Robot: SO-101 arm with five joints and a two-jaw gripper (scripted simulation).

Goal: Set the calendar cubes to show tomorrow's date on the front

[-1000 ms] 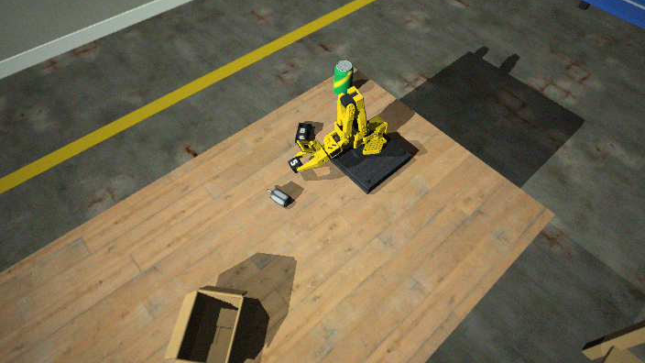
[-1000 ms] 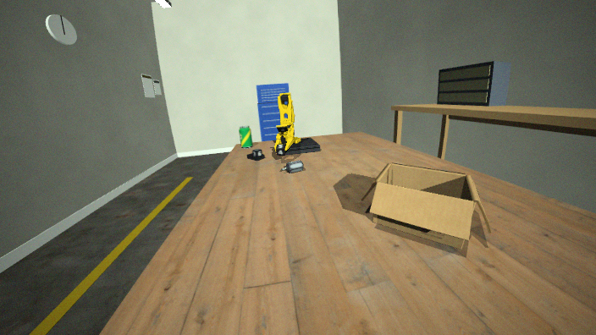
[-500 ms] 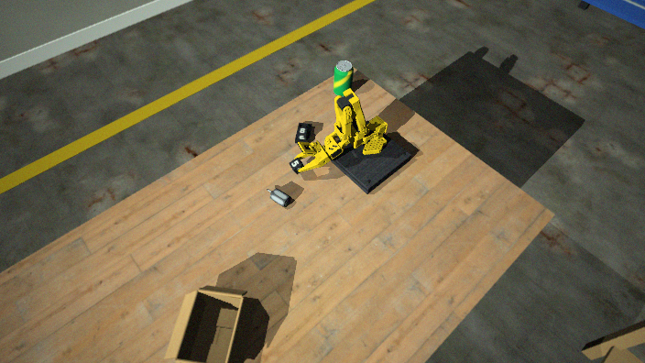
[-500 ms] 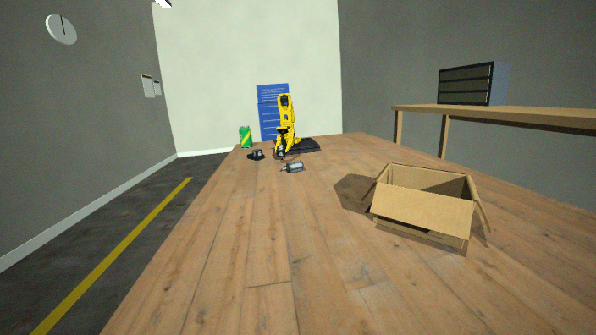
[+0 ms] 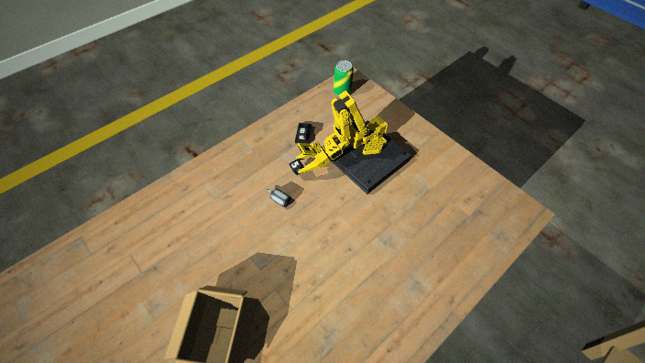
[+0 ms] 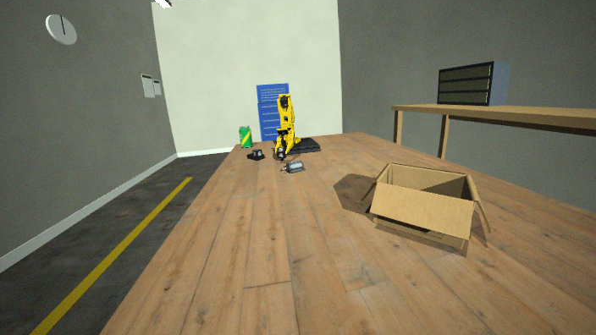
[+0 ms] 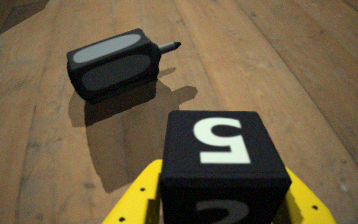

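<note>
My gripper (image 5: 300,164) (image 6: 280,152) (image 7: 222,212) is shut on a black date cube (image 5: 295,165) (image 6: 280,150) (image 7: 220,145) and holds it just above the wooden table. In the wrist view a white 5 shows on the cube's top face and part of another digit on the face toward the camera. The black calendar tray (image 5: 300,139) (image 6: 255,157) stands a little to the side of the gripper, with the other cube (image 5: 304,129) (image 6: 257,152) in it. That cube's digits are too small to read.
A small grey motor (image 5: 279,196) (image 6: 293,166) (image 7: 112,62) lies on the table just beyond the held cube. A green can (image 5: 343,78) (image 6: 245,136) stands behind the arm's black base plate (image 5: 376,169). An open cardboard box (image 5: 182,323) (image 6: 422,208) stands far off.
</note>
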